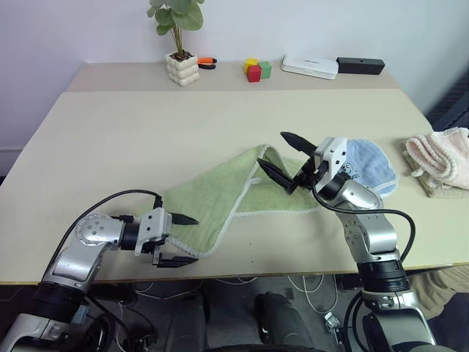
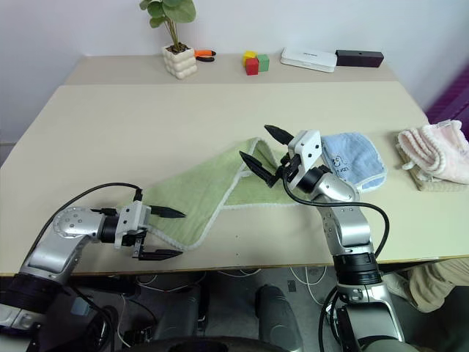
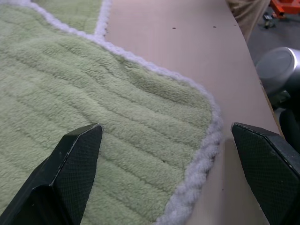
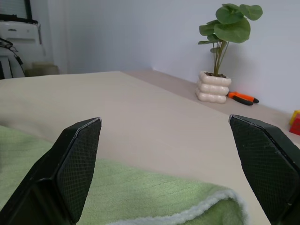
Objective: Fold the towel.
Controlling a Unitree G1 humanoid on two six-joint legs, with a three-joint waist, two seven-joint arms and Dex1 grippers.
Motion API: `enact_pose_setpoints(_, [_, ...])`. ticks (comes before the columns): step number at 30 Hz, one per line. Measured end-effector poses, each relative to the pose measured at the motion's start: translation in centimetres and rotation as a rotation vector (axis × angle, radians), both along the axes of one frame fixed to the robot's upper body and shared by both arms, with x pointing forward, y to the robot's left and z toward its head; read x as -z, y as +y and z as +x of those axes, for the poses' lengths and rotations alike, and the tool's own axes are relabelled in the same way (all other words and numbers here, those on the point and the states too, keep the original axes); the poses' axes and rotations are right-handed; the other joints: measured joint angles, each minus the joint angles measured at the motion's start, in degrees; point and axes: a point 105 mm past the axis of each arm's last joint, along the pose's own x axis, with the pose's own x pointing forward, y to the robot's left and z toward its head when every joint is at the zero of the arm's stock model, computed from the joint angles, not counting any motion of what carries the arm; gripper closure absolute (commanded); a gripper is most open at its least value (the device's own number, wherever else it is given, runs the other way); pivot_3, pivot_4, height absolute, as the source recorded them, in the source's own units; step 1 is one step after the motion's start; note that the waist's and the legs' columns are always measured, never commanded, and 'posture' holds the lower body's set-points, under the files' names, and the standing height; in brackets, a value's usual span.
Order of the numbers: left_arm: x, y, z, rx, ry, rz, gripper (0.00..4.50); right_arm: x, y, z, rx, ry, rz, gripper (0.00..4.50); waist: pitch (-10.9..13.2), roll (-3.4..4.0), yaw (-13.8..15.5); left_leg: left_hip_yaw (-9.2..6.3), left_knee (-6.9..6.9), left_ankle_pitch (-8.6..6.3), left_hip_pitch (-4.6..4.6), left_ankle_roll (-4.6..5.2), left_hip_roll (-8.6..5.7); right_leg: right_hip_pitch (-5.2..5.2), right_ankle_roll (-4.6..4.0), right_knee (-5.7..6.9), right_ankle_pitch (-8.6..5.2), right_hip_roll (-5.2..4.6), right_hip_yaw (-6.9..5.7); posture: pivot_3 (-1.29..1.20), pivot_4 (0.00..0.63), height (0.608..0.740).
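I have the towel [image 1: 220, 192] lying partly folded on the table [image 1: 132, 139], a long green strip running from its near corner at about 7 o'clock up to a doubled-over end at 1 o'clock of its middle. My left gripper [image 1: 178, 240] sits at that near corner with its jaws spread wide and nothing in them; in the left wrist view the white-edged corner lies between the two fingers [image 3: 77, 164]. My right gripper [image 1: 286, 161] hangs well above the folded far end, also wide open and empty.

To do this well, I'd get the lower left finger under the hem so I pinch both the edging and the pile, not just fluff. I'd close fully before lifting, then carry the corner toward 1 o'clock, keeping it low so the cloth rolls over flat. The blue towel [image 1: 370, 167] at 3 o'clock stays out of it.
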Motion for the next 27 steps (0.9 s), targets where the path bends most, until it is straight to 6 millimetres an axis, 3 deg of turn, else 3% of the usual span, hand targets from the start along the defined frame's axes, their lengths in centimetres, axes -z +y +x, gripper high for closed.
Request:
enact_pose_setpoints(3, [0.3, -0.7, -0.1, 0.017, -0.004, -0.016, 0.84, -0.1, -0.1, 0.0, 0.006, -0.003, -0.005, 0.00, 0.00, 0.00, 0.01, 0.01, 0.01, 0.00, -0.01, 0.00, 0.00, 0.00, 0.00, 0.00, 0.00, 0.00, 0.00, 0.00, 0.150, 0.740])
enact_pose_setpoints(10, [0.2, -1.0, 0.0, 0.020, -0.006, -0.019, 4.23, -0.3, -0.3, 0.0, 0.018, -0.009, -0.005, 0.00, 0.00, 0.00, -0.03, 0.00, 0.01, 0.00, 0.00, 0.00, 0.00, 0.00, 0.01, 0.02, 0.01, 0.01, 0.00, 0.00, 0.150, 0.740])
enact_pose_setpoints(11, [0.2, -1.0, 0.1, 0.017, 0.000, -0.019, 4.48, -0.3, -0.3, 0.0, 0.019, -0.011, -0.004, 0.00, 0.00, 0.00, -0.02, 0.00, 0.01, 0.00, 0.00, 0.00, 0.00, 0.00, 0.01, 0.02, 0.01, 0.01, 0.00, 0.00, 0.150, 0.740])
enact_pose_setpoints(16, [-0.3, -1.4, 0.1, 0.001, 0.050, -0.055, 4.48, -0.3, -0.5, -0.1, 0.024, -0.012, -0.008, 0.00, 0.00, 0.00, -0.02, 0.00, 0.01, 0.00, 0.00, 0.00, 0.00, 0.00, 0.02, 0.02, 0.01, 0.01, 0.00, 0.00, 0.150, 0.740])
enact_pose_setpoints(19, [-2.3, -1.7, 0.5, -0.035, 0.080, -0.166, 4.48, -0.3, -0.6, -0.1, 0.028, -0.016, -0.014, 0.00, 0.00, 0.00, -0.06, -0.01, 0.02, 0.00, -0.01, 0.00, 0.00, 0.00, 0.03, 0.03, 0.01, 0.01, 0.00, 0.00, 0.150, 0.740])
enact_pose_setpoints(23, [-6.0, 0.1, 1.7, -0.103, 0.056, -0.254, 4.48, -0.2, -1.0, -0.1, 0.039, -0.038, -0.069, 0.00, 0.00, 0.00, -0.16, -0.02, 0.02, 0.00, 0.00, 0.00, 0.00, 0.00, 0.06, 0.04, 0.02, 0.03, 0.00, 0.00, 0.150, 0.740])
enact_pose_setpoints(27, [-7.5, 1.8, 2.2, -0.182, 0.051, -0.290, 4.48, 0.5, -1.3, 0.2, 0.041, -0.047, -0.143, 0.00, 0.00, 0.00, -0.20, -0.02, 0.01, 0.00, 0.02, 0.00, 0.00, 0.00, 0.11, 0.04, 0.04, 0.03, -0.01, 0.00, 0.150, 0.740])
